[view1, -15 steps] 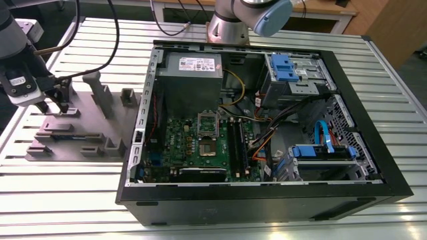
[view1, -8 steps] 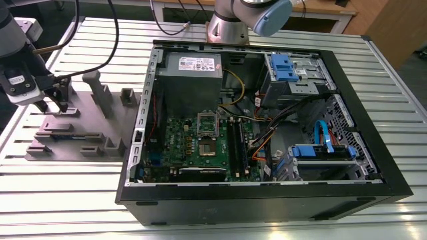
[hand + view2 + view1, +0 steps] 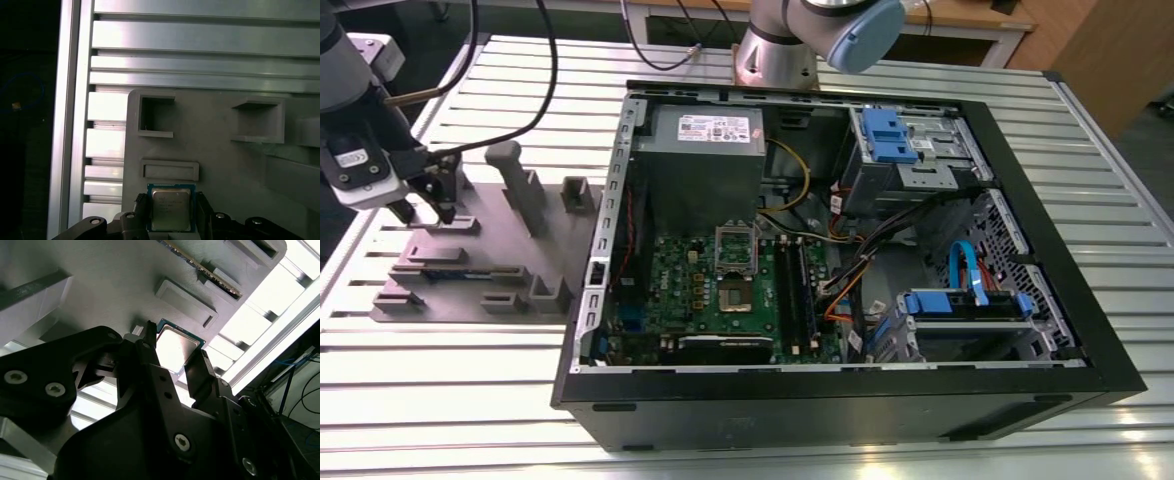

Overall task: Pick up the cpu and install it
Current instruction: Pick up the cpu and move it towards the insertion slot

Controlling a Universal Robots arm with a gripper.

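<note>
The cpu [image 3: 171, 209] is a small square chip with a shiny metal top and a thin green rim. It is held flat over the mauve-grey tray [image 3: 225, 165]. In both wrist views my gripper [image 3: 171, 215] is closed on the chip, one black finger on each side and against its edges. The second wrist view shows the cpu [image 3: 176, 346] between the fingers [image 3: 150, 347] from a slant. In the exterior view my gripper [image 3: 427, 212] is low over the far corner of the tray [image 3: 494, 250], at the exterior view's left.
An open computer case [image 3: 827, 410] lies to the right of the tray in the exterior view. Its green motherboard carries the metal socket frame [image 3: 736, 268], with a grey power-supply box [image 3: 703, 150] behind it. Raised blocks and posts [image 3: 520, 185] stand on the tray. The slatted metal table [image 3: 454, 400] runs under everything.
</note>
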